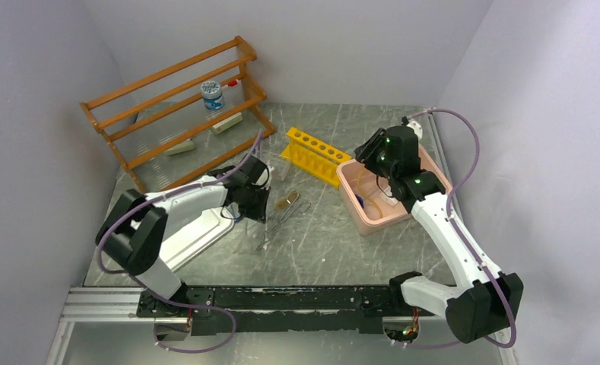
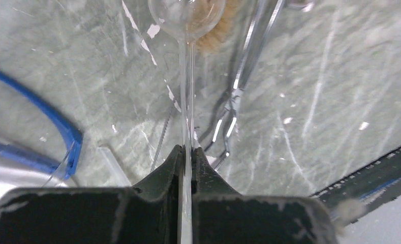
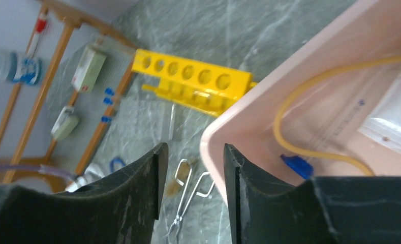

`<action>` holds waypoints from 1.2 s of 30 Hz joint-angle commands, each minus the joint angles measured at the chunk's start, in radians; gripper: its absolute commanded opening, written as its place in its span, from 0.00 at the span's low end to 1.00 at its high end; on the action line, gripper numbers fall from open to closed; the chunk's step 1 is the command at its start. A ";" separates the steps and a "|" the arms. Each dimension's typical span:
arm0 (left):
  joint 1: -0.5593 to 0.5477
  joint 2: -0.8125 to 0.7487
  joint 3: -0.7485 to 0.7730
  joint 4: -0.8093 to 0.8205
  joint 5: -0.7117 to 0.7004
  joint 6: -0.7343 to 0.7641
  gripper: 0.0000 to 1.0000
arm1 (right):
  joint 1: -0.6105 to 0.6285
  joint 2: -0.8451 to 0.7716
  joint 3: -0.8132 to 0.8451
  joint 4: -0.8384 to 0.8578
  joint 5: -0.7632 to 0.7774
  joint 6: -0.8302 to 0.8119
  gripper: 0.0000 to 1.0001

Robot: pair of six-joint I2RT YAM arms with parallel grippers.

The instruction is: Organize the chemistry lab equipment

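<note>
The left end effector (image 2: 187, 151) is clamped shut on the near end of a thin clear glass tube (image 2: 186, 91). The tube runs away over the tabletop (image 2: 330, 101) to a round bulb (image 2: 186, 15), seen against a tan brush (image 2: 216, 38) and just beside metal tweezers (image 2: 234, 107). A blue cord loop (image 2: 61, 127) lies to the left. The right end effector (image 3: 190, 152) hangs part open and empty above the rim of a pink bin (image 3: 249, 127) holding a yellow hose (image 3: 300, 96).

Likely risks: the pinch cracks the slim stem. Because the tube is held at one end, the bulb's weight could tilt it or pull it loose. The bulb could also snag the brush or tweezers on lifting.
</note>
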 commanded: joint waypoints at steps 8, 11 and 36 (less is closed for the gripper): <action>-0.004 -0.229 0.178 0.034 0.133 -0.023 0.05 | 0.006 -0.041 -0.142 0.348 -0.609 -0.078 0.62; -0.004 -0.247 0.193 0.170 0.228 -0.100 0.05 | 0.010 -0.022 -0.169 0.466 -0.736 -0.016 0.67; -0.008 -0.112 0.248 0.471 0.461 -0.287 0.05 | 0.124 0.164 -0.092 0.559 -0.630 0.106 0.33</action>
